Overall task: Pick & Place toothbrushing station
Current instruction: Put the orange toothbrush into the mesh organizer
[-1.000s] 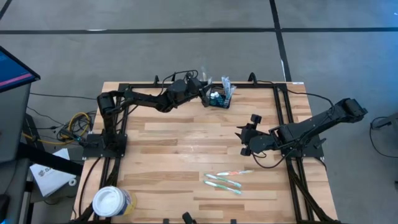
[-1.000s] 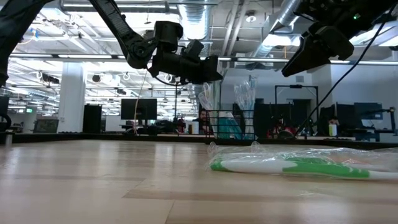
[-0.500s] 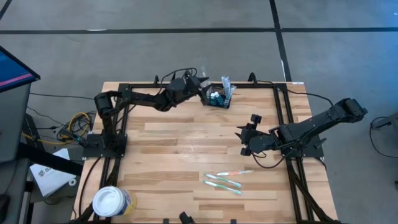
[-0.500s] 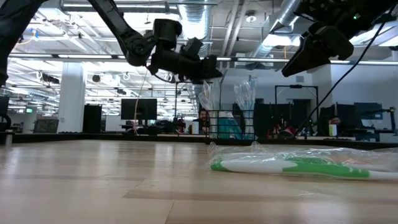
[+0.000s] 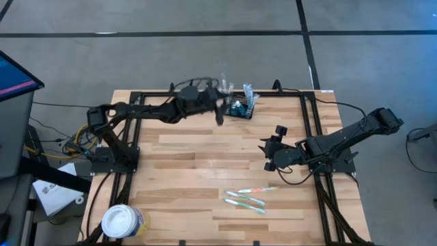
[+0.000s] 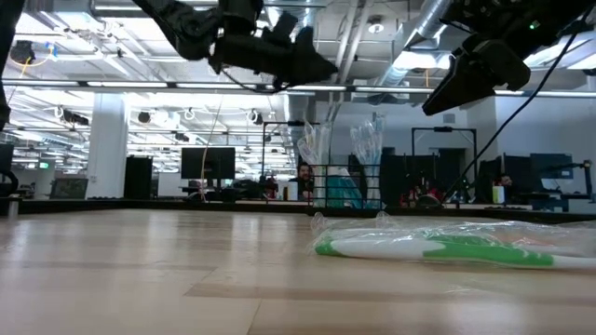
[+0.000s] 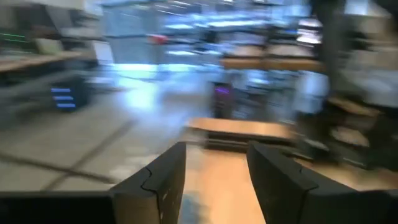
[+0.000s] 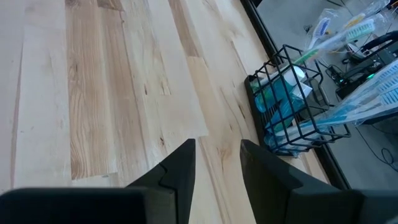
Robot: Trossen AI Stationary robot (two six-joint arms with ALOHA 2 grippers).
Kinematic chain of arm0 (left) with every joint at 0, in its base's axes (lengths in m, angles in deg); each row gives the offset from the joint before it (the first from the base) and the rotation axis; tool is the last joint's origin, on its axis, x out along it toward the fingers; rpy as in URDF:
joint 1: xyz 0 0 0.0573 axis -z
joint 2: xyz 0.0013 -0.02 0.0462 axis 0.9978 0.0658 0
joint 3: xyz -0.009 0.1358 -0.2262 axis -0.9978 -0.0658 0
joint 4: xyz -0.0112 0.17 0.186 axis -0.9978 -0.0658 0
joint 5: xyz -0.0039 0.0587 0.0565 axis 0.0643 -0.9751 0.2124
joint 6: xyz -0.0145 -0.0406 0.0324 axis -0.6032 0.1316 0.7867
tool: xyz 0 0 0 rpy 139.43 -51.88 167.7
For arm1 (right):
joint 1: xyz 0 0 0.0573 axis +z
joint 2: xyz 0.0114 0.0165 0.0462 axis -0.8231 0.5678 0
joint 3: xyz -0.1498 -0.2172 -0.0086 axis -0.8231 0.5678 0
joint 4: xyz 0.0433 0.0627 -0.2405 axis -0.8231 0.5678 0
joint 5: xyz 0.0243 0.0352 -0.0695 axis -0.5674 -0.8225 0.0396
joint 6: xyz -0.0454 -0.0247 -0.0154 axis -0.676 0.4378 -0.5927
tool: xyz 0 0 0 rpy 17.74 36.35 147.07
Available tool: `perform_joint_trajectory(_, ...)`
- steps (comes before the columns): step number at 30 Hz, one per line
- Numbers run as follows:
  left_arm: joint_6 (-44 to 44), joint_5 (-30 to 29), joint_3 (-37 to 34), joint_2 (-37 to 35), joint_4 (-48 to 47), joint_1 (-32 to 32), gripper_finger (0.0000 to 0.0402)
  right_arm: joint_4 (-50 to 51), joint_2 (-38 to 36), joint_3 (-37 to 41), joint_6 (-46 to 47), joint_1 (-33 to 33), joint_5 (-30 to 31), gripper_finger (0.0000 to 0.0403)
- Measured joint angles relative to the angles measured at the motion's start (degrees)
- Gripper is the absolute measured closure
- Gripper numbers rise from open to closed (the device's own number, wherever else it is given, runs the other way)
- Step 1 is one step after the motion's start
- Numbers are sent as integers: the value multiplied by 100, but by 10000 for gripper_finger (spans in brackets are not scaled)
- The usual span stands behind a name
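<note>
Overhead, toothbrushing station (image 5: 240, 108) stood at the table's (image 5: 191, 171) far edge, wrapped toothbrushes poking up from it, left gripper (image 5: 220, 116) raised just beside it (fingers parted, empty), right gripper (image 5: 268, 154) mid-table, well apart, open and empty.

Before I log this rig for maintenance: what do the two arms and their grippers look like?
Both arms are dark, near-black, jointed links with black cables looped along them, bolted to a black frame edging the wooden table. The left gripper and right gripper each end in two flat, angular matte-black fingers. No markings are visible.
</note>
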Motion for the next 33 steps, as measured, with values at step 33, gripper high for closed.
perform_joint_trajectory(33,-471,226,-2,170,-1434,2387,285,1,0,0,2,-1,-6,286)
